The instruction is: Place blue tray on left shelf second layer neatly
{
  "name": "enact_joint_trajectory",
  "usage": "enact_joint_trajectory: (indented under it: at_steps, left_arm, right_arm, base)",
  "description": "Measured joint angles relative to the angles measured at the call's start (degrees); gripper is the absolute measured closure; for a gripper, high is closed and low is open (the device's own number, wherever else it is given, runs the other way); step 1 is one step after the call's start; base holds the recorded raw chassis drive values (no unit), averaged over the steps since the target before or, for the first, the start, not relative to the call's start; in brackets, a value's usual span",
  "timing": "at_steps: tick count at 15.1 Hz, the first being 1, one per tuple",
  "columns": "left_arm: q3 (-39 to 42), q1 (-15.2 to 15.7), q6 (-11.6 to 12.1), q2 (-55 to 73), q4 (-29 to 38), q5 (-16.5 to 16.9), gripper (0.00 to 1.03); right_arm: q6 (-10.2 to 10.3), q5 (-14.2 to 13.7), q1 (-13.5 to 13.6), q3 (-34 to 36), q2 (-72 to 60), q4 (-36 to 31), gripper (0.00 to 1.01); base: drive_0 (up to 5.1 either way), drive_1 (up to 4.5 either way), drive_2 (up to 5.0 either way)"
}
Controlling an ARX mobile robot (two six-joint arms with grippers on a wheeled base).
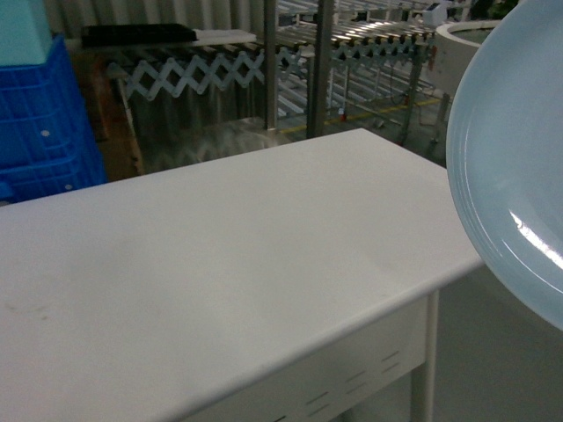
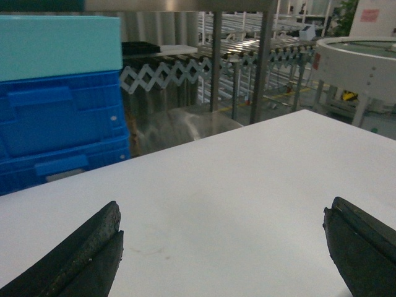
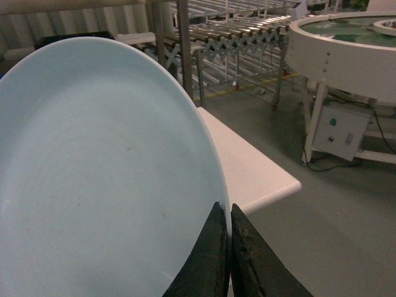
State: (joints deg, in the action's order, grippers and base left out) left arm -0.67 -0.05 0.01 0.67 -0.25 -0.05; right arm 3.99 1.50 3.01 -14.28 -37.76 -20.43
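Blue tray (image 3: 105,179): glossy, stiff, probably light and slippery; right gripper (image 3: 229,247) pinches its rim, lower centre. Left gripper (image 2: 223,247) spread, empty.

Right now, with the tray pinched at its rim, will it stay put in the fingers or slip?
The tray looks glossy, so it may well slip. The right fingers pinch only its thin rim, so it could pivot. It keeps its round shape held by one edge, so it is probably stiff.
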Motion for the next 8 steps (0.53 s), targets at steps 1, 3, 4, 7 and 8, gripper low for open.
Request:
enact_joint_trajectory:
  at_steps: [1,3,4,7,8]
  left_arm:
    - [0.0,0.0,0.0,0.02,0.04,0.02,0.05]
    - [0.0,0.0,0.02,0.0,0.04,0.04,0.05]
    - [0.0,0.0,0.02,0.0,-0.07,0.04,0.05]
    - [0.0,0.0,0.02,0.0,-0.09,-0.07,0.05]
    - [0.0,0.0,0.02,0.02,0.09,-0.04,0.05]
  right_arm:
    - [0.0,0.0,0.0,0.0,0.0,-0.11,0.99]
    - [0.0,-0.02,0.0,0.0,0.0,0.0,0.99]
    - [0.0,-0.02,0.0,0.0,-0.02,-0.04,0.99]
    - [0.0,0.0,-0.02,0.0,0.0,-0.2,0.99]
    - [0.0,-0.02,-0.02,0.0,-0.02,0.2,0.99]
  base:
    - [3.6,-3.87,-3.9]
    - [3.5,-3.93,-3.9]
    - [3.5,-3.99,-4.0]
    - [3.5,-3.99,-4.0]
    - [3.5,-3.99,-4.0]
